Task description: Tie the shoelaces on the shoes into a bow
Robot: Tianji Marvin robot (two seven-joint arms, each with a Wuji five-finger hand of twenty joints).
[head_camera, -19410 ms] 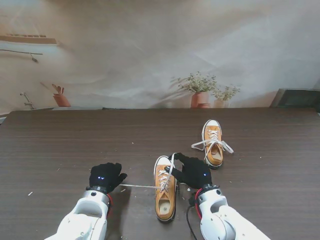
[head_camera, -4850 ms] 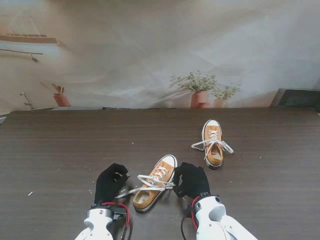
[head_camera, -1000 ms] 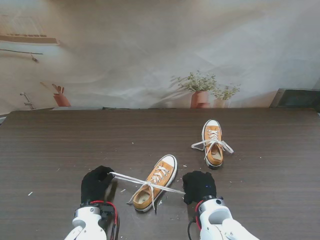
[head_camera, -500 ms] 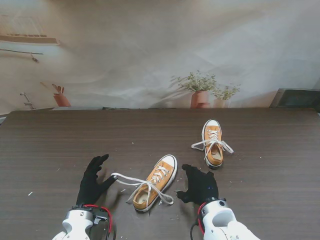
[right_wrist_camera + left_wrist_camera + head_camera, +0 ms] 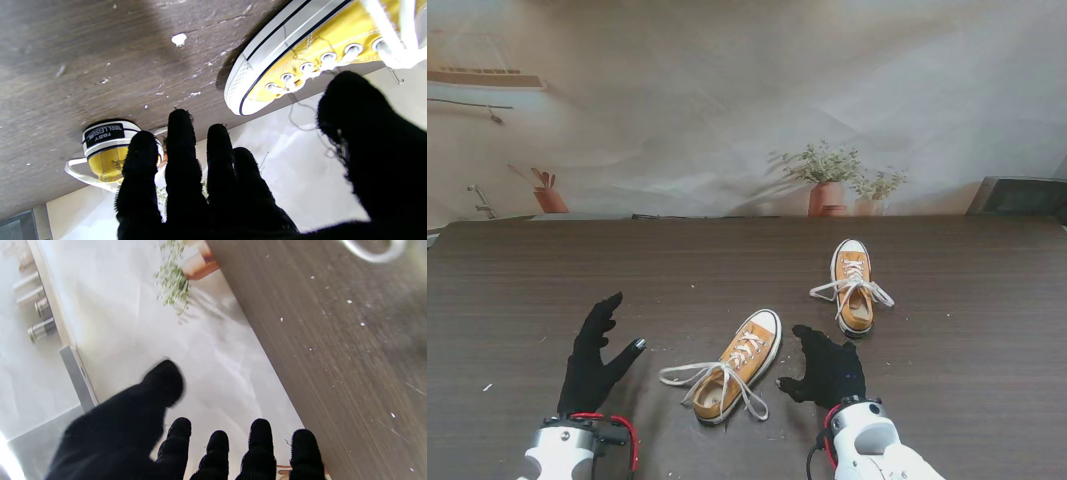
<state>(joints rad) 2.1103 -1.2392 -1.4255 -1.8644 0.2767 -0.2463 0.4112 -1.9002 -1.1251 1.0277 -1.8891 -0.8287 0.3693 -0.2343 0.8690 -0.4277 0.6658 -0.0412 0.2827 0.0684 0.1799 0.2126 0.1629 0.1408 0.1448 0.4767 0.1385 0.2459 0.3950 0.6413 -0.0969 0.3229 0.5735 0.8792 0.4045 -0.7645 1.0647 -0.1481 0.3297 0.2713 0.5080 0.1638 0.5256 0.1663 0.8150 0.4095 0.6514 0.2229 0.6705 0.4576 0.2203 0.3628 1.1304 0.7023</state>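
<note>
Both hands' fingers (image 5: 605, 312) spread, empty | near shoe (image 5: 740, 363) between | laces (image 5: 689, 373) tied in a bow

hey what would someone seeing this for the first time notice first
Probably the two yellow sneakers on the dark wooden table: the nearer shoe lies angled between the hands, its white laces tied in a bow, and the farther shoe sits beyond on the right. Next, the black-gloved left hand and right hand, both spread open, holding nothing.

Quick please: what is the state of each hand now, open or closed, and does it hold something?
Left hand: open, fingers spread, holding nothing.
Right hand: open, holding nothing, beside the shoe.
</note>
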